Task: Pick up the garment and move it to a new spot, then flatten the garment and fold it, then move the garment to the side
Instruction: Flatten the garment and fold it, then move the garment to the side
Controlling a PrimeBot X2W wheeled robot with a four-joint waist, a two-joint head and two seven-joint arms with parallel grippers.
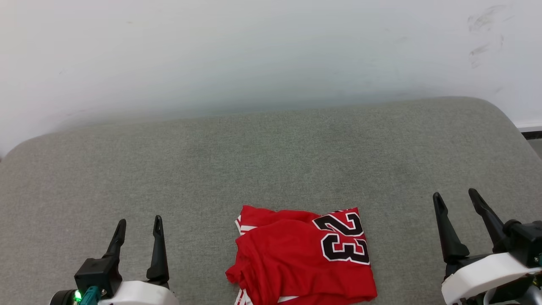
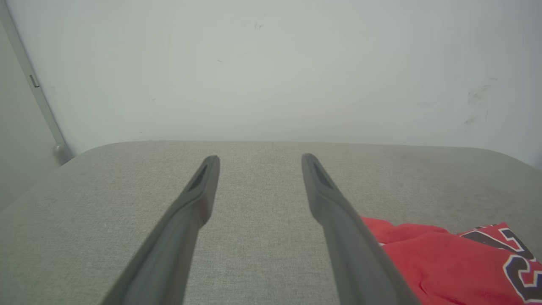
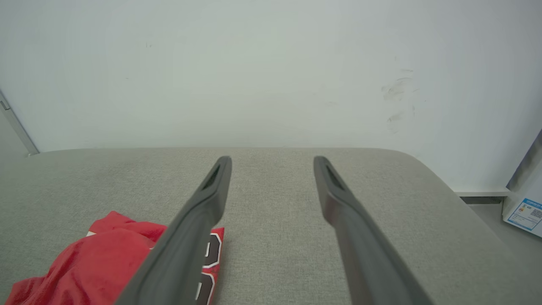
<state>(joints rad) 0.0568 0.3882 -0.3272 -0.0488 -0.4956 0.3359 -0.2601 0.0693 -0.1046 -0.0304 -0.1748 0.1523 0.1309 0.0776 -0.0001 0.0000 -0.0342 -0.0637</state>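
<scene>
Garment is seen lying as a rumpled, partly folded red bundle at the near edge of the cushion, flanked by the left gripper and right gripper, both held empty with jaws spread, seemingly so that either side can be reached or left clear.

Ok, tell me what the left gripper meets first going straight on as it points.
Probably nothing near: the left gripper points across bare grey cushion toward the white wall; the garment lies off to its right.
</scene>
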